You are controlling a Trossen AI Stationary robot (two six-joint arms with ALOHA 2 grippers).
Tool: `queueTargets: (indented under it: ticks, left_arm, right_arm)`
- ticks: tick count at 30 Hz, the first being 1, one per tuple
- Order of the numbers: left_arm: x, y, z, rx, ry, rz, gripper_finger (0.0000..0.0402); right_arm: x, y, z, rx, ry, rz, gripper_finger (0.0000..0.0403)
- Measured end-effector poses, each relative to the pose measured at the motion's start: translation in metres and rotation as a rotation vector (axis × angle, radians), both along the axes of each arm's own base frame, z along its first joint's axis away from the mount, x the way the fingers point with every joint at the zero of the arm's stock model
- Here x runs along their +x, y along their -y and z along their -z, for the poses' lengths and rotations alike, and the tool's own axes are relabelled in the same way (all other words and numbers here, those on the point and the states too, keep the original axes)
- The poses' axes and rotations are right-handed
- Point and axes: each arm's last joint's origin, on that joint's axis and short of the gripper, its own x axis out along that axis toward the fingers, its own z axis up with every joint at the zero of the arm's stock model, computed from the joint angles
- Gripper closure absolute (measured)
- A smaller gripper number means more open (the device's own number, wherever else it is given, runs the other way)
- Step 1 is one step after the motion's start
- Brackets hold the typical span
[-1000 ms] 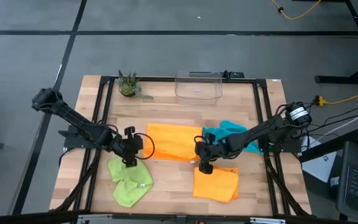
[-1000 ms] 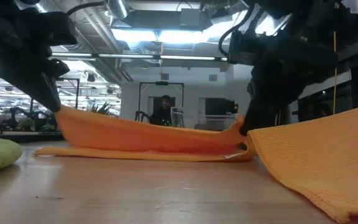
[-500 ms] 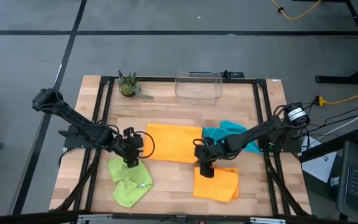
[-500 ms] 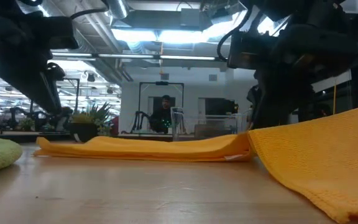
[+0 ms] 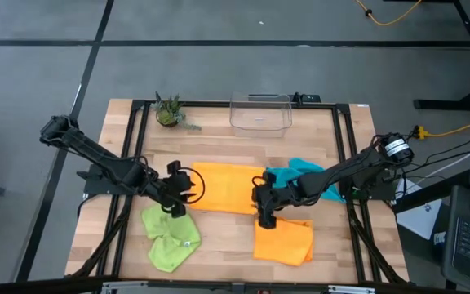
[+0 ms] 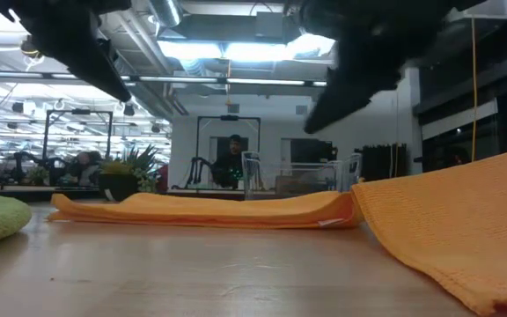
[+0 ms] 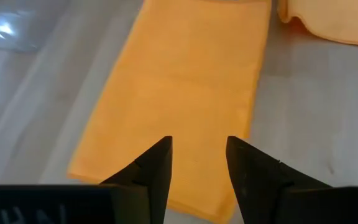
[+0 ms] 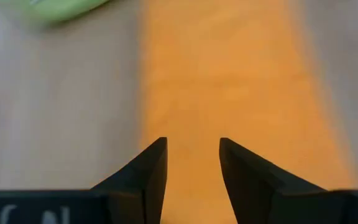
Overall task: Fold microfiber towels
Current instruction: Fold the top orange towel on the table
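We saw the folded orange towel [image 5: 225, 187] lying flat mid-table, between both grippers. The left gripper [image 5: 178, 198] hung over its left end and the right gripper [image 5: 263, 214] over its right end, fingers parted on each, holding nothing.

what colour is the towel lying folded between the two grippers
Orange; the folded towel shows best in the high view.

No readable text, labels, brands, numbers or signs in any view.
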Motion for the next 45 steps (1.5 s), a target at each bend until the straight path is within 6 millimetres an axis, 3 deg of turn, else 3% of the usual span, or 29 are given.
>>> queueTargets:
  ticks: [6, 12, 17, 24, 32, 37, 42, 45]
  left_arm:
    - [0.001, -0.003, -0.001, 0.118, 0.018, -0.007, 0.0258]
    - [0.001, -0.003, -0.002, 0.119, 0.023, -0.015, 0.0258]
    - [0.001, -0.003, -0.002, 0.119, 0.022, -0.015, 0.0258]
    - [0.001, -0.003, -0.002, 0.117, 0.023, -0.017, 0.0258]
    - [0.001, -0.003, -0.002, 0.118, 0.024, -0.018, 0.0258]
    - [0.001, -0.003, -0.002, 0.118, 0.023, -0.017, 0.0258]
    - [0.001, -0.003, -0.002, 0.118, 0.023, -0.017, 0.0258]
    - [0.001, -0.003, -0.002, 0.118, 0.023, -0.017, 0.0258]
  right_arm:
    - [0.009, 0.014, 0.009, 0.035, 0.061, 0.216, 0.0254]
    - [0.022, 0.034, 0.042, 0.168, -0.02, 0.351, 0.0254]
    - [0.042, 0.04, 0.054, 0.245, 0.109, 0.41, 0.0254]
    - [0.071, 0.041, 0.083, 0.099, 0.347, 0.586, 0.0254]
    - [0.096, 0.034, 0.123, 0.091, 0.387, 0.6, 0.0254]
    - [0.111, 0.03, 0.138, -0.042, 0.343, 0.495, 0.0254]
    - [0.117, 0.031, 0.143, -0.156, 0.219, 0.168, 0.0254]
    - [0.121, 0.041, 0.141, -0.126, 0.181, -0.115, 0.0254]
